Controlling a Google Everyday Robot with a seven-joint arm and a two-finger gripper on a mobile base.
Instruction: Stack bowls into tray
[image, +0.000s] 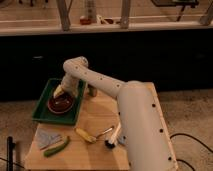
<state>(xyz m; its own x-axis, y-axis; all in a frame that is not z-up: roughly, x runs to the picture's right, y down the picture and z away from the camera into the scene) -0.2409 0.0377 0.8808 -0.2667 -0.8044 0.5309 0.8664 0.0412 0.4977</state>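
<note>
A dark red-brown bowl (61, 104) sits in the green rectangular tray (44, 116) at the table's left rear. It may be more than one bowl stacked; I cannot tell. My white arm reaches from the lower right over the table, bends at the elbow, and comes down over the tray. My gripper (63, 93) is at the bowl's far rim, just above or touching it.
A small metal cup (92, 91) stands right of the tray behind the arm. On the wooden table's front lie a grey cloth (47, 138), a green pod-like item (56, 147), a yellow corn-like item (84, 134) and a white-handled brush (114, 137).
</note>
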